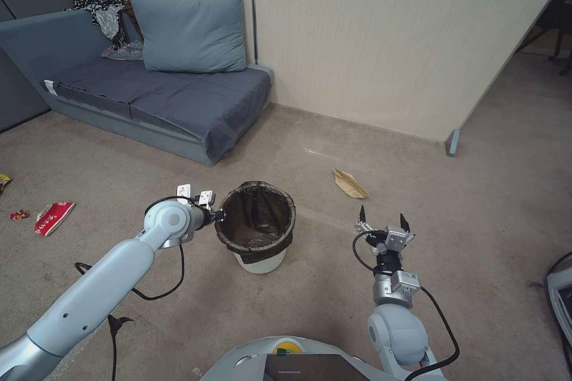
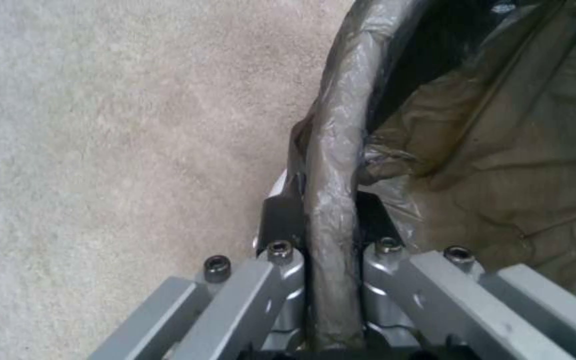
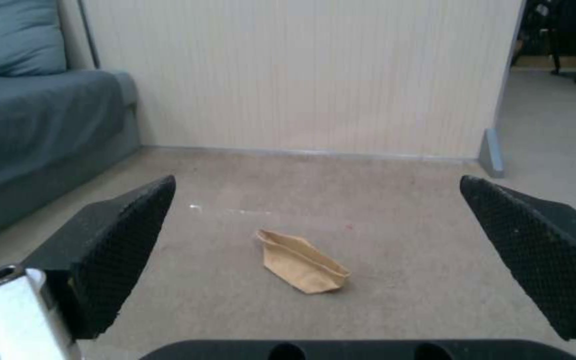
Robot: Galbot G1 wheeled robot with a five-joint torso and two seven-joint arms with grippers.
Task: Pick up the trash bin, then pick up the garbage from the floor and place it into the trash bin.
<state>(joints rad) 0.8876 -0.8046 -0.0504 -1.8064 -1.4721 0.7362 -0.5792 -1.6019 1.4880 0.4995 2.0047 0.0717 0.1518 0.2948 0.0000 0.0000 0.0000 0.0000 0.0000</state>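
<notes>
1. Our left hand [image 1: 219, 214] is clenched on the rim of the trash bin [image 1: 257, 229], which stands on the carpet [image 1: 298, 309].
2. Our right hand [image 1: 382, 221] hangs spread wide with nothing in it, near the tan paper bag [image 1: 350, 184].
3. A red-and-white packet [image 1: 53, 217] lies far to the left.

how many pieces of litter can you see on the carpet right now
4: a tan paper bag ahead of the open right gripper; a red-and-white packet, a small red scrap and a yellow wrapper far left. More may lie outside the view.
</notes>
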